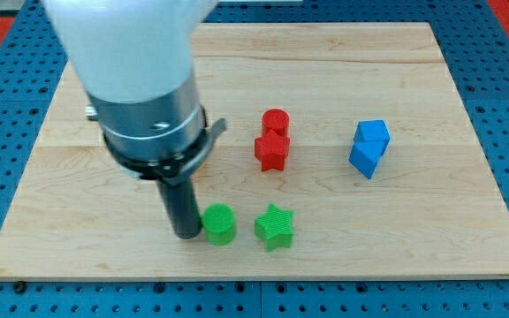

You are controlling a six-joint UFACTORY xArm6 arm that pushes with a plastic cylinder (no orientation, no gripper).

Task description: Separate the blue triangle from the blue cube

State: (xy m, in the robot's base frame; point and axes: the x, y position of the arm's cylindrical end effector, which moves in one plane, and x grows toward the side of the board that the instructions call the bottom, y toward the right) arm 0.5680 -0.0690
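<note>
Tip (pixel 187 235) touching green cylinder (pixel 219 224)

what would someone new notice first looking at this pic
The big white and grey arm fills the view's top left, and my tip rests against the left side of the green cylinder, with the green star just to the right. At the view's right the blue cube and blue triangle sit touching. In the middle, a red cylinder sits against a red star.
</note>
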